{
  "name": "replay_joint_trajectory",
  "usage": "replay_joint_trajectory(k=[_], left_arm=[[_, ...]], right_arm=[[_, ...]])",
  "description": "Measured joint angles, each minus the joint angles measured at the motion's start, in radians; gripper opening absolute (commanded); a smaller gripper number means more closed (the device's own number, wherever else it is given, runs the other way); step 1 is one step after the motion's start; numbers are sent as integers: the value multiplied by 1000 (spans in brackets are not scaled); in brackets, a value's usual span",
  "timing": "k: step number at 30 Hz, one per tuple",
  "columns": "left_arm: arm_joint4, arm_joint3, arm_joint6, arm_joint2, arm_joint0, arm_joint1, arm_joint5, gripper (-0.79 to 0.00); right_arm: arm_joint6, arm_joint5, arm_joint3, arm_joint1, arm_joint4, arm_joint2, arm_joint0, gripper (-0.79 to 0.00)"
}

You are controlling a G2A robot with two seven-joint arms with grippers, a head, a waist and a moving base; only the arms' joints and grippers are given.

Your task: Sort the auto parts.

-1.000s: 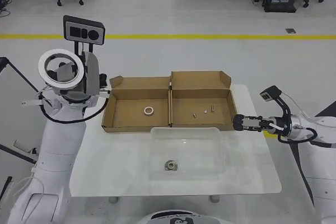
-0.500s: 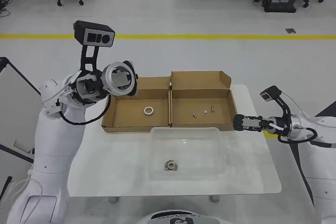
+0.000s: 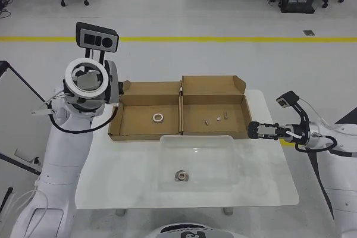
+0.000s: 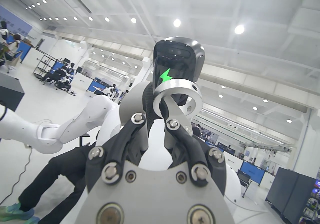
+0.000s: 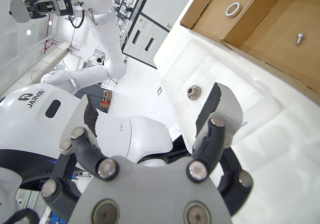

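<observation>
Left hand: the left gripper (image 4: 160, 107) is clamped on a silver metal collar ring with small side holes (image 4: 175, 84). One finger is passed through the bore and the other is pressed against the outer wall.
Held part: the collar ring is held high in the air, up and off the white table (image 3: 268, 178), on the table's left side.
Right hand: the right gripper (image 3: 254, 130) is spread wide with nothing between its fingers. It is held at the table's right edge, just beside the right brown cardboard box (image 3: 245, 110), and no contact is seen.
Left brown cardboard box (image 3: 114, 122): a flat pale ring (image 3: 158, 117) lies on its floor.
Right box contents: three small silver fasteners are seen, apart from each other. One is shown as a cap-head bolt (image 5: 298, 38).
Clear plastic bin (image 3: 196, 139): it is set just in front of both boxes, and a flanged metal bushing (image 3: 181, 175) rests inside.
Hard to make out: the pad contact on the collar ring is partly covered by the ring itself. The kind of the other two fasteners cannot be told.
</observation>
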State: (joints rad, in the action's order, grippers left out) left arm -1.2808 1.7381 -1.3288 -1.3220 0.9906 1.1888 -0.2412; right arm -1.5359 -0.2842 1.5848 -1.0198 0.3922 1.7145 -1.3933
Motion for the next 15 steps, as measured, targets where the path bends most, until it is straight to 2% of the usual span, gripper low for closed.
replay_joint_trajectory(k=[12, 15], left_arm=[[23, -1, 0, -2, -2, 0, -1, -785], [92, 10, 38, -8, 3, -4, 1, -785]], right_arm=[[0, 0, 0, 0, 0, 0, 0, 0], [0, 0, 0, 0, 0, 0, 0, 0]])
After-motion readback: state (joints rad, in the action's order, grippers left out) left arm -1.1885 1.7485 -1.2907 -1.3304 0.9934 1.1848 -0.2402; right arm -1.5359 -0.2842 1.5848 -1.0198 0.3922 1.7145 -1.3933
